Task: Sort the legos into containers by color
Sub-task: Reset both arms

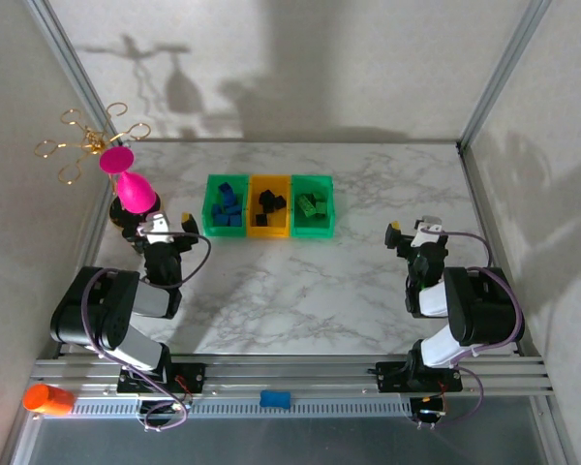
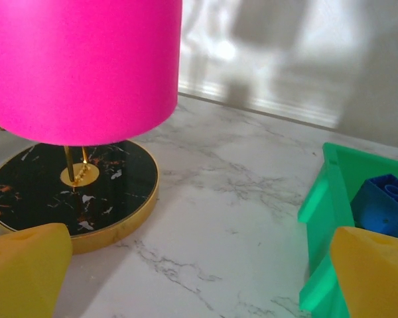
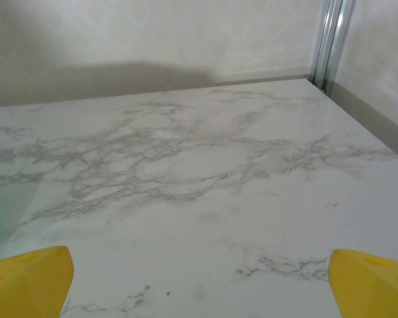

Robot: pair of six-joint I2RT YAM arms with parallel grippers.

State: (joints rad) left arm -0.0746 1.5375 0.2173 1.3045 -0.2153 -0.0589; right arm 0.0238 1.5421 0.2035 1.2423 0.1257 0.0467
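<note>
Left fingers (image 2: 26, 271) gape before pink goblet (image 2: 79, 66) and green bin (image 2: 320, 199); right fingers (image 3: 368, 281) apart over marble tabletop (image 3: 199, 172)

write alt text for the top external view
Three joined bins on a marble table hold sorted legos: blue legos left, black legos middle, green legos right. The left gripper, open, sits by a pink goblet; the right gripper, open, over bare table.

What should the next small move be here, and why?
Probably none; I would park both arms. The blue legos sit in the left green bin, the black legos in the orange bin and the green legos in the right green bin. The left gripper and right gripper are open, empty. Sorting looks done.
</note>
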